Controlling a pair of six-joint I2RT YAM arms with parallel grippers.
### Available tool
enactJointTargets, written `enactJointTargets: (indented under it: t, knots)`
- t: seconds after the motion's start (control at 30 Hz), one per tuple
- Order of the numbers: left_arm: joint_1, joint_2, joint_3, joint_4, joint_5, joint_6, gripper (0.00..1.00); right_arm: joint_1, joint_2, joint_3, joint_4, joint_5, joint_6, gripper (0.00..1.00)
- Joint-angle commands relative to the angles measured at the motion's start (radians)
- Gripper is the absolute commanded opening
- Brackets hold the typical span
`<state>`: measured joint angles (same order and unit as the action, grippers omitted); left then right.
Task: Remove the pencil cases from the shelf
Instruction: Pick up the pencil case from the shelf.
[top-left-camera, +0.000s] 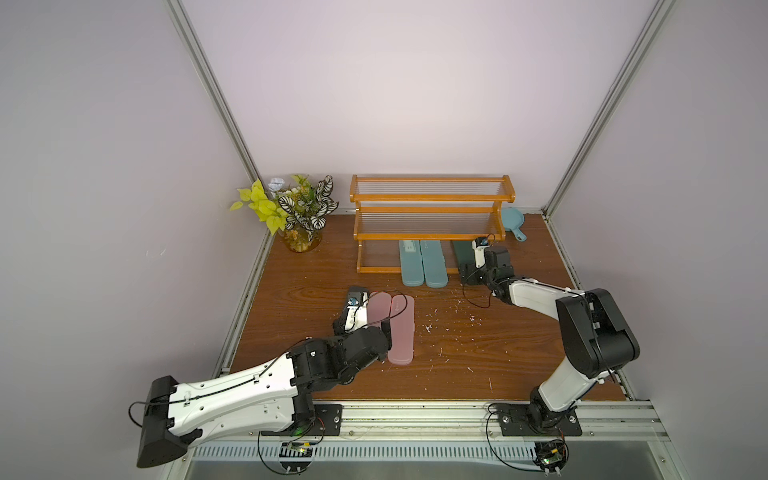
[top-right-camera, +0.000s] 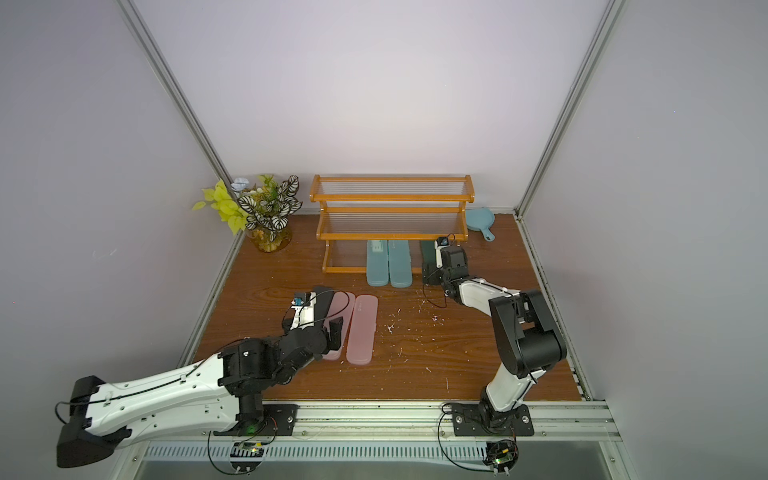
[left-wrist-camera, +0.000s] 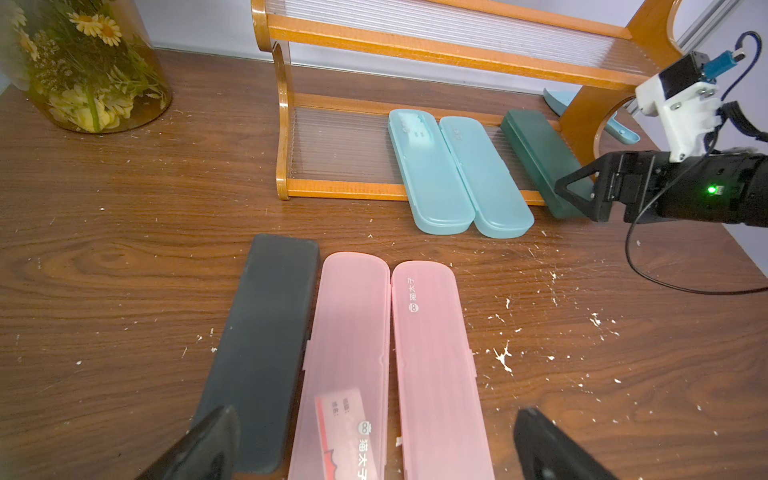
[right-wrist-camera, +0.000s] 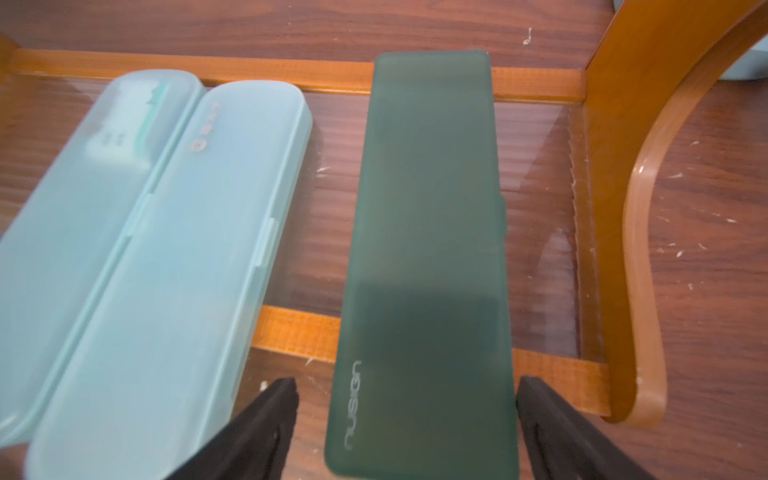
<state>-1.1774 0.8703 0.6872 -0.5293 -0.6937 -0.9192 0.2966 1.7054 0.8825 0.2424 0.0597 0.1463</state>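
While the right gripper sits at the near end of the green case, its jaws stand one on each side of it. They're parted, with a clear gap on one side and the other finger right at the case's edge. No squeeze that I can make out, so I'd call nothing held yet. The case lies lengthwise on the bottom tier of the shelf, its near end poking out over the front rail. A little apart from it are the teal cases, two of them, touching side by side on the same tier and jutting past the rail too.

Over to the left gripper: jaws spread wide, empty, hovering above the near ends of the pink cases. Those two lie flat on the table with the black case tight alongside. All three sit in a neat row, well clear of the shelf.

So the score is three out, three to go, about halfway by my reckoning. Both upper tiers look bare in both top views. Green looks like the next one off, then the teal pair, and the free left arm is well placed to help with those.
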Motion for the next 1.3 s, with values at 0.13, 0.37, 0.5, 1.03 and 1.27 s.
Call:
enactJointTargets:
  t: [0.13,0.37,0.5,1.03,1.27]
  knots:
    - [0.014,-0.023,-0.001,-0.038,-0.016,0.011,0.97,0.03,0.032,0.065,0.0,0.091,-0.011,0.86]
    - [0.017,-0.039,-0.003,-0.047,-0.021,0.015,0.97,0.044,0.071,0.1,-0.029,0.121,-0.002,0.85]
    - [0.018,-0.051,-0.006,-0.05,-0.027,0.015,0.97,0.049,0.086,0.118,-0.044,0.126,0.003,0.81]
    - [0.022,-0.069,-0.015,-0.051,-0.057,0.015,0.97,0.091,-0.054,0.033,-0.081,0.169,0.052,0.71]
    - [0.022,-0.075,-0.009,-0.049,-0.07,0.027,0.97,0.132,-0.217,-0.09,-0.11,0.182,0.109,0.7]
